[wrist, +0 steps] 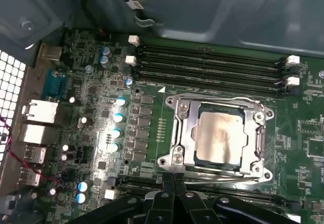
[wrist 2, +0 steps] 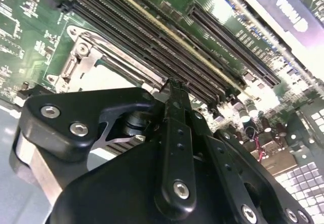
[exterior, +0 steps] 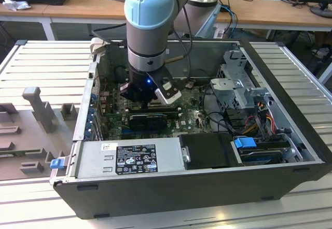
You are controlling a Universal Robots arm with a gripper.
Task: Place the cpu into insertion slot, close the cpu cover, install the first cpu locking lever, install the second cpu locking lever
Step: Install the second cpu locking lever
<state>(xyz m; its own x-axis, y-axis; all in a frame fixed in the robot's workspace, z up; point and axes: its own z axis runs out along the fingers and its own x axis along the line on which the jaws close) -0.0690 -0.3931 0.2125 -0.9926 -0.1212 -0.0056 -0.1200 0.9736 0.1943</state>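
In the first wrist view the cpu (wrist: 220,135), a silver-grey square, lies flat in the insertion slot (wrist: 264,172) on the green motherboard. The cpu cover (wrist: 185,133), a silvery frame, lies down around it, so the chip shows through the window. Thin wire levers (wrist: 217,100) run along the frame's edges. My gripper (wrist: 174,181) hangs just off the socket's near corner, its two black fingers pressed together with nothing between them. In the second wrist view a fingertip (wrist 2: 174,100) sits close beside the socket's metal frame (wrist 2: 83,64). In the exterior view the gripper (exterior: 150,98) is low inside the open case.
Long black memory slots (wrist: 212,64) lie beyond the socket, and a black card (exterior: 148,119) lies nearer the front. The grey power supply (exterior: 129,159), a drive cage (exterior: 236,84) and loose cables (exterior: 259,115) crowd the case. A row of capacitors (wrist: 117,125) stands beside the socket.
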